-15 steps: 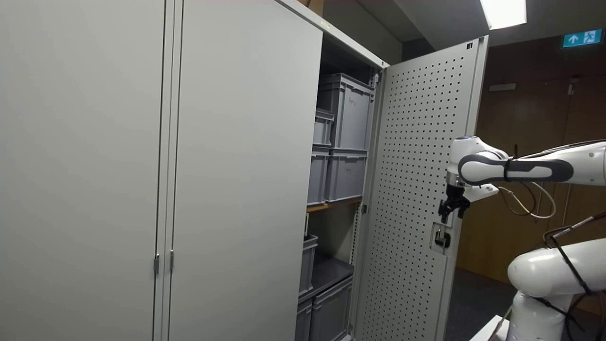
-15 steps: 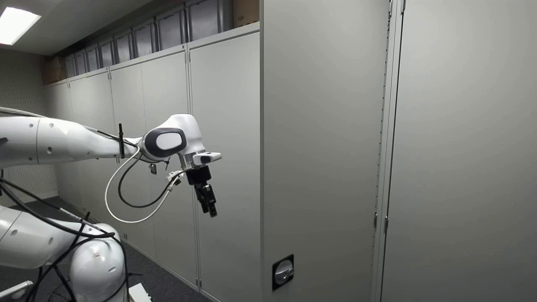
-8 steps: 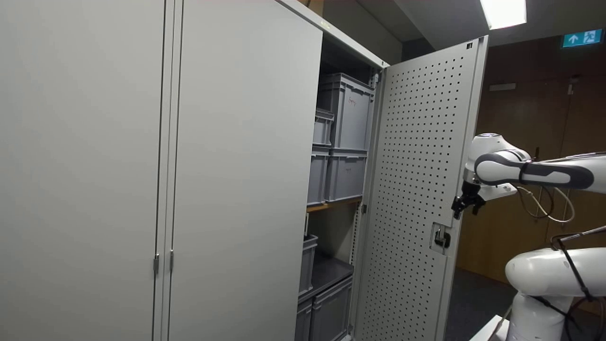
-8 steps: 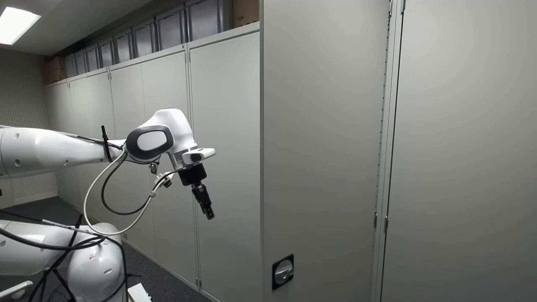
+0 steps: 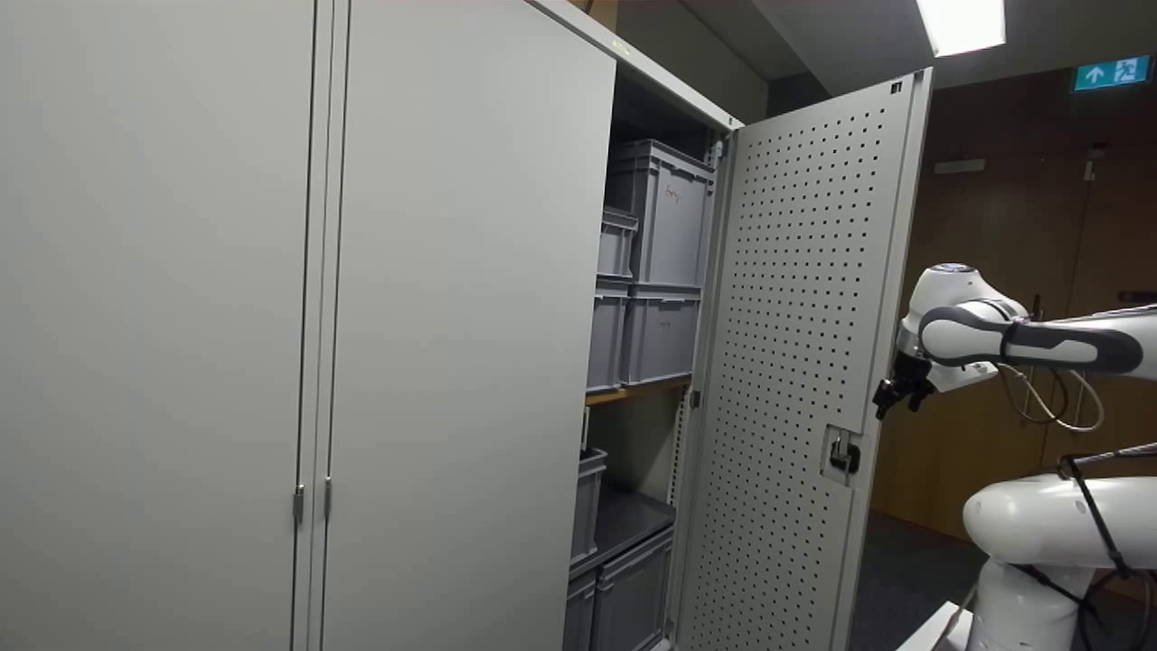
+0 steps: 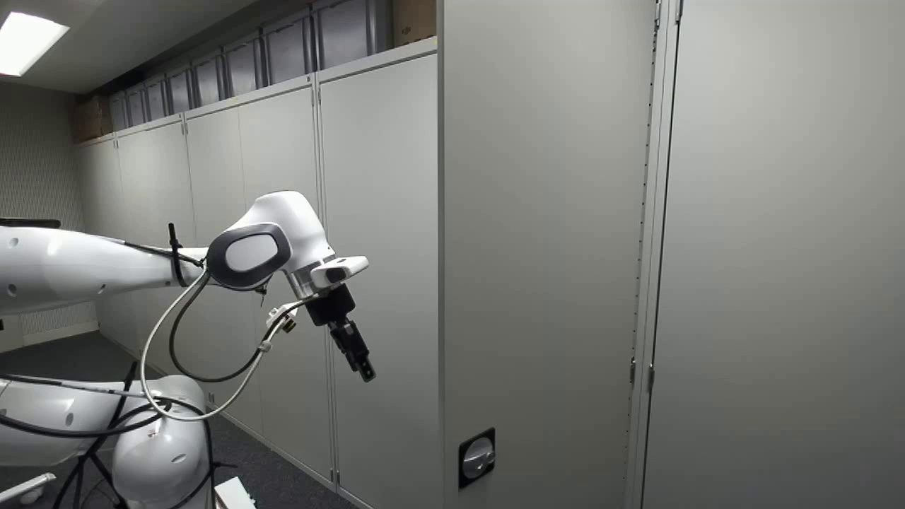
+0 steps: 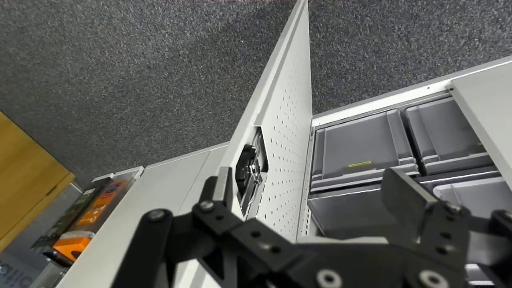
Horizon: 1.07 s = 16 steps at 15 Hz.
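Tall grey metal cabinets (image 5: 461, 316) fill most of both exterior views, unmoved over the last sec. Next biggest: a perforated door (image 5: 795, 289), swung outward at approx. 3 o'clock in an exterior view; its angle hasn't changed either.

White robot arm (image 5: 963, 339) reaches in from 3 o'clock in that same view, and it's what has moved. Over the last sec. it drew back from the door toward 3 o'clock; in the last half-sec. the wrist shifted a touch more & tilted.

Grey crates (image 5: 667, 334) stand stacked on the cabinet shelves, at the door's 9 o'clock side; no change.

Gripper (image 7: 310, 184): fingers spread wide, nothing gripped. In an exterior view it points approx. 5 o'clock, w/ a visible gap btwn it & the door's edge, so near but apart. My read: the arm puts no load on the door now, and the shift was free-air repositioning, not a push or pull.

Round handle (image 6: 478, 458) on the door's outer face: approx. 4 o'clock from the gripper in an exterior view, untouched.

Smallest: black latch (image 7: 245, 170) in the door's inner cutout, approx. 10 o'clock from the finger gap in the wrist view, also untouched.
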### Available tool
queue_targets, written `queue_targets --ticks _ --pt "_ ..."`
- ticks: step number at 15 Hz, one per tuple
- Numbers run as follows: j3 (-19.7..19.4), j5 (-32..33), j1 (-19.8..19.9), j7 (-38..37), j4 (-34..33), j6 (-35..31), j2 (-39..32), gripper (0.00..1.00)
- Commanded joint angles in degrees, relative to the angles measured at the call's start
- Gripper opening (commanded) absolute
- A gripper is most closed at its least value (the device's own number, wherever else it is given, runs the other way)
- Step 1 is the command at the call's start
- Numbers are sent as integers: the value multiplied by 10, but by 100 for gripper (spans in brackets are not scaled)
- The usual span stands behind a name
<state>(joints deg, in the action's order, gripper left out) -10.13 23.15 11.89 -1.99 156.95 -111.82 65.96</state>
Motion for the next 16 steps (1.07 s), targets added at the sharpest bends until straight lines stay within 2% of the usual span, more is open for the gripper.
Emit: queue_targets --ticks 1,8,16 --pt "-28 21 17 40 19 -43 -4 100" --pt "-55 59 43 71 22 -92 -30 100" --pt "-61 85 95 61 22 -190 -60 100"
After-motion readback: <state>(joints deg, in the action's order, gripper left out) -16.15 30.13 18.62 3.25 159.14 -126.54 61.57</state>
